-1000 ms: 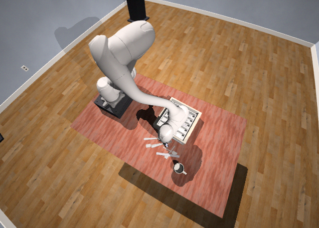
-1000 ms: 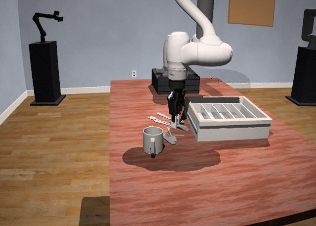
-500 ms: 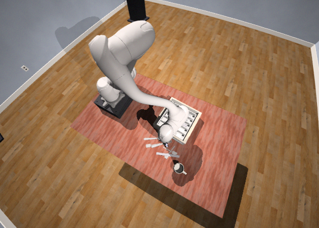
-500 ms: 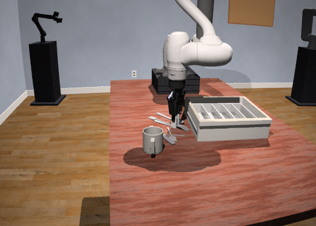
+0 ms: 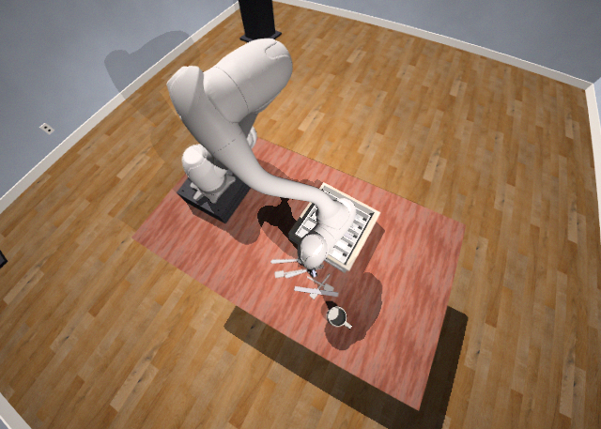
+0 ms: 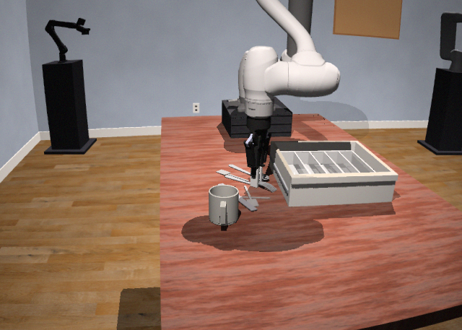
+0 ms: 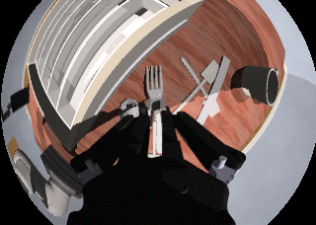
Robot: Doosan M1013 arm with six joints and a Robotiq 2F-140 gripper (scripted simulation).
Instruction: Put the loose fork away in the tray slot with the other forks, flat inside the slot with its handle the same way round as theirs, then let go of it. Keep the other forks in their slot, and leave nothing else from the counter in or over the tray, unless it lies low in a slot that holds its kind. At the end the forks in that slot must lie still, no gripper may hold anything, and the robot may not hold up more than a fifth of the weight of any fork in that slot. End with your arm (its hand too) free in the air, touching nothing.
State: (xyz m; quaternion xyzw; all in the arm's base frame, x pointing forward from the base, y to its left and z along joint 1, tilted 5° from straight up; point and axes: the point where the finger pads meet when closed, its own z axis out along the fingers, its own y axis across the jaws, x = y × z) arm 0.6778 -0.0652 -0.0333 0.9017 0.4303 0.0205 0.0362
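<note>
My gripper (image 7: 156, 104) points down at the table just left of the cutlery tray and is shut on the loose fork (image 7: 154, 97). In the wrist view the fork's handle sits between the fingers and its tines stick out ahead, toward the table. The gripper also shows in the exterior view (image 6: 256, 177), low over the table top. The tray (image 6: 332, 170) is cream and grey with several long slots; it shows in the wrist view (image 7: 99, 35) with flat pieces in its slots. I cannot tell which slot holds the forks.
Several loose utensils (image 6: 246, 196) lie crossed on the table beside the gripper; they also show in the wrist view (image 7: 207, 90). A grey mug (image 6: 223, 203) stands in front of them. The arm's dark base (image 6: 257, 118) is at the table's far end.
</note>
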